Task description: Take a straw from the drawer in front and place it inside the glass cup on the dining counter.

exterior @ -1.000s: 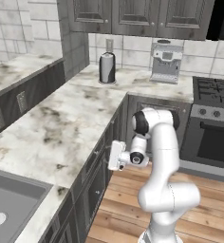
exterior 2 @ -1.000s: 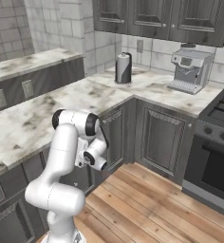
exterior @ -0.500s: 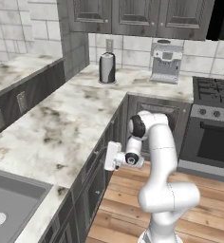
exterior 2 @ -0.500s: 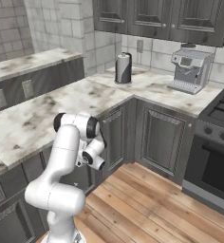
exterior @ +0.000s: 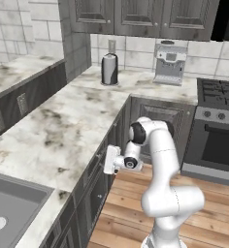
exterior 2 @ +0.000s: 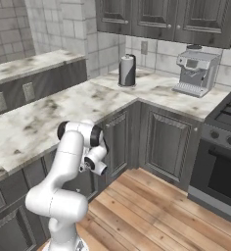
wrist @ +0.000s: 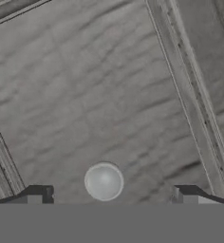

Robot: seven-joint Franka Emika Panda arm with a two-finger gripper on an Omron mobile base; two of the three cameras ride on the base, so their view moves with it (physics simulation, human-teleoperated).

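The drawer is shut; its moulded dark-grey front (wrist: 109, 104) faces the hand, with a round pale knob (wrist: 103, 181) low in the middle. My gripper (wrist: 111, 193) is open, one dark tip on each side of the knob and apart from it. From the left base the white hand (exterior: 111, 160) points at the cabinet fronts under the marbled worktop (exterior: 63, 131); from the right base it is low beside the cabinets (exterior 2: 94, 164). The dining counter (exterior: 19, 72) runs along the back left. Straw and glass cup are out of view.
A paper towel roll on a dark holder (exterior: 109, 68) and a coffee machine (exterior: 170, 63) stand at the back of the worktop. A stove (exterior: 218, 131) is to the right, a sink (exterior: 9, 213) at the lower left. Wooden floor (exterior 2: 156, 211) lies open behind the arm.
The hand has crept a little closer to the drawer front, leftward in the left base view. Nothing else has moved.
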